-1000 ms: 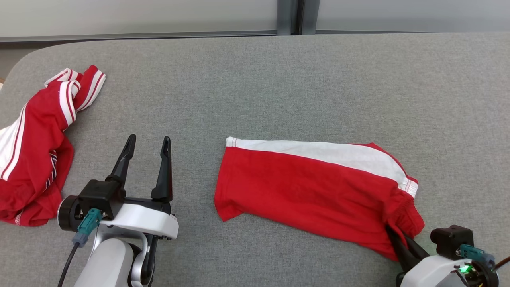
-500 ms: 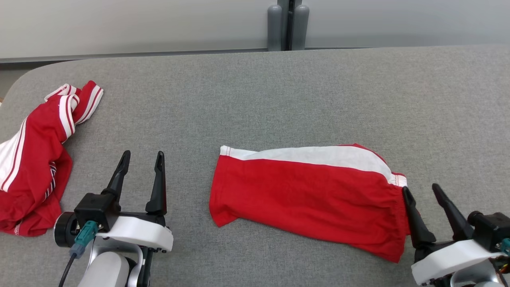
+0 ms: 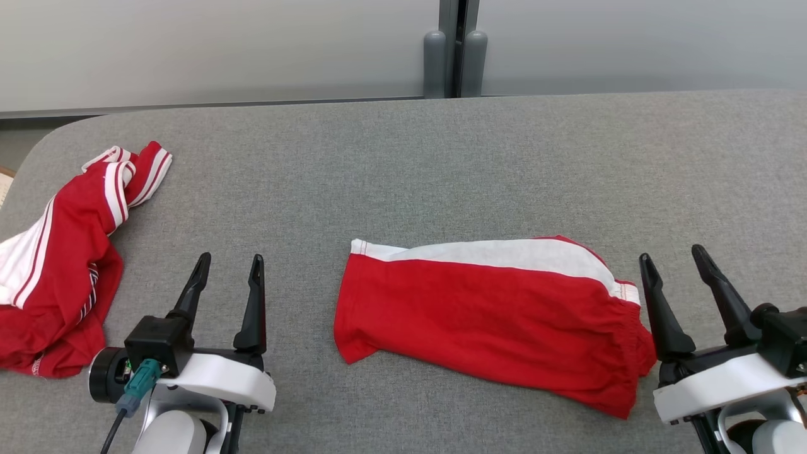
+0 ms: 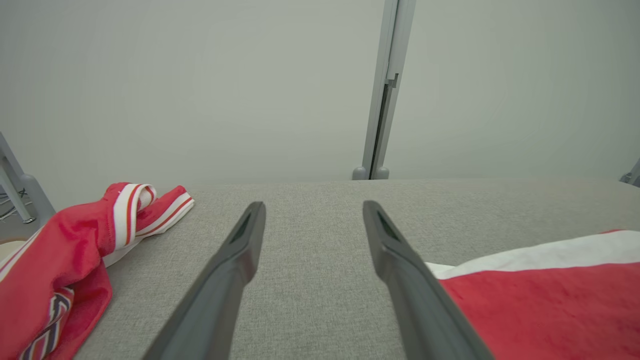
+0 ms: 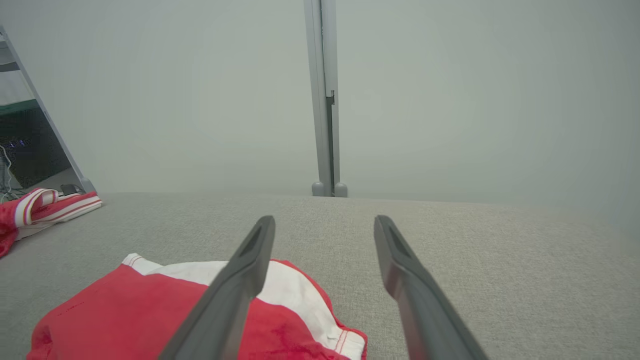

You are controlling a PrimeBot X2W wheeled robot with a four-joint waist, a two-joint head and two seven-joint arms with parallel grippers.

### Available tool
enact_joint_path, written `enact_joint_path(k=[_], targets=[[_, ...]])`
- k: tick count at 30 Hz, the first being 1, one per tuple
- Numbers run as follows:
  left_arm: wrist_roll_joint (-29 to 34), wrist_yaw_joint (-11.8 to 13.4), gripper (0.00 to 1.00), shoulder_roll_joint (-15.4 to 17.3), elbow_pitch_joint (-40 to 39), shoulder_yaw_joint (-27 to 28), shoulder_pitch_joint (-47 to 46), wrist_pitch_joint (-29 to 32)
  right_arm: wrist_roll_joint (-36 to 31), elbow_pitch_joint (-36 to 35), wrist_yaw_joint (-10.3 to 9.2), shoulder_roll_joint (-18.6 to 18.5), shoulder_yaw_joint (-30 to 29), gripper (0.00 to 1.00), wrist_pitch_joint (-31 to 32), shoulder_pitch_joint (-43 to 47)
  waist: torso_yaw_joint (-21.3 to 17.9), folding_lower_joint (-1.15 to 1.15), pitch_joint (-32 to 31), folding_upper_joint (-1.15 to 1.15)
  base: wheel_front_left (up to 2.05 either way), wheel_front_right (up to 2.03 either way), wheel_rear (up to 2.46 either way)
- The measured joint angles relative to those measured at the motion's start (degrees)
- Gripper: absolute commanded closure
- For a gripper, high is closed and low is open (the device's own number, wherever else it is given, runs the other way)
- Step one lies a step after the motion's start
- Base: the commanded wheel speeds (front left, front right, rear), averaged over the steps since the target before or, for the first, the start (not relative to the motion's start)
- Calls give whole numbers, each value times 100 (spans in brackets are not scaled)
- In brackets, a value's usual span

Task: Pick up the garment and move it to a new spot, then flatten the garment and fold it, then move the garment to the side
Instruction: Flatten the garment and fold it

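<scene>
The garment [image 3: 492, 312], red shorts with a white side band, lies folded flat in the middle of the grey table [image 3: 403, 164]; it also appears as the garment [image 5: 165, 310] and the garment [image 4: 540, 295]. Just right of its waistband end stands my right gripper [image 3: 673, 257], open and holding nothing, also the right gripper [image 5: 324, 220]. My left gripper [image 3: 230, 258] is open and holding nothing above the bare cloth left of the garment, also the left gripper [image 4: 312, 205].
A second red garment with white stripes [image 3: 63, 252] lies crumpled at the table's left edge, also the striped garment [image 4: 75, 250]. A pale wall with a grey post [image 3: 455, 47] runs behind the table's far edge.
My right gripper has let go of the garment's waistband, opened, and moved back to the right of it. The head camera has tilted a little. The left arm stays put.
</scene>
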Motion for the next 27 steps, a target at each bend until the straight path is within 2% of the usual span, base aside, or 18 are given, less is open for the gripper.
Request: enact_joint_path(k=[16, 22, 27], targets=[[65, 24, 0, 45, 63, -207, -118, 159, 23, -9, 0, 32, 29, 0, 41, 18, -7, 0, 68, 0, 0, 0, 0], [144, -249, 0, -231, 468, -642, -962, 608, 49, -32, 0, 48, 134, 0, 52, -124, -58, 0, 307, 0, 0, 0, 0], [19, -505, 0, -486, 1263, -822, -1691, 1016, 82, 5, 0, 46, 257, 0, 36, -289, -237, 0, 560, 0, 0, 0, 0]])
